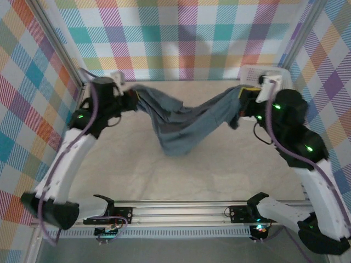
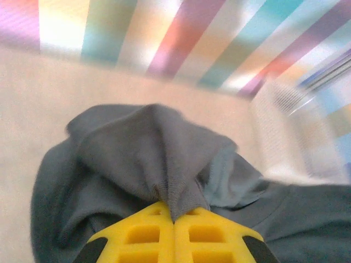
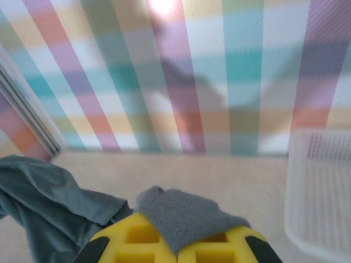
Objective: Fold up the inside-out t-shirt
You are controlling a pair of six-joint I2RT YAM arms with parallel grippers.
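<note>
The inside-out t-shirt (image 1: pixel 186 123), plain slate-grey, hangs stretched between both arms above the table, sagging to the cloth-covered surface in the middle. My left gripper (image 1: pixel 130 100) holds its left end at the back left. In the left wrist view the yellow fingers (image 2: pixel 137 235) meet at my left gripper (image 2: pixel 174 219) with a bunch of t-shirt (image 2: pixel 148 148) pinched between them. My right gripper (image 1: pixel 245 103) holds the other end at the back right. In the right wrist view my right gripper (image 3: pixel 176 249) is shut on a grey fold of t-shirt (image 3: pixel 184 216), more of it trailing left.
A white plastic basket (image 1: pixel 262 74) stands in the back right corner, just behind the right arm, and shows as basket (image 3: pixel 323 192) close to the right gripper. Plaid walls (image 1: pixel 186 33) close in the back and sides. A metal rail (image 1: pixel 181 211) runs along the near edge.
</note>
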